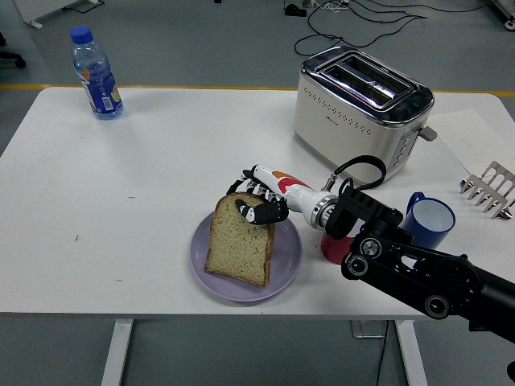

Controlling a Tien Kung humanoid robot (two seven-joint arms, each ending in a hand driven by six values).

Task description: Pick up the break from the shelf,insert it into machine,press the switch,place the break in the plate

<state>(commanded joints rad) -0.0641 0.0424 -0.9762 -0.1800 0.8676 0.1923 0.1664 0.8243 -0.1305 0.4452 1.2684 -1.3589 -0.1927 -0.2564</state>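
A slice of brown bread [238, 241] stands tilted on the lavender plate [287, 265] near the table's front edge, its lower edge down on the plate. My right hand [256, 203] is shut on the bread's top edge, the thumb over its front face. The black right arm [418, 269] comes in from the lower right. The cream and chrome toaster [360, 104] stands at the back right, both slots showing nothing inside. The left arm is out of the picture.
A red cup [332, 248] is half hidden behind my right forearm, with a blue mug [426, 219] to its right. A metal toast rack [488, 187] stands at the right edge. A water bottle [96, 75] is at the back left.
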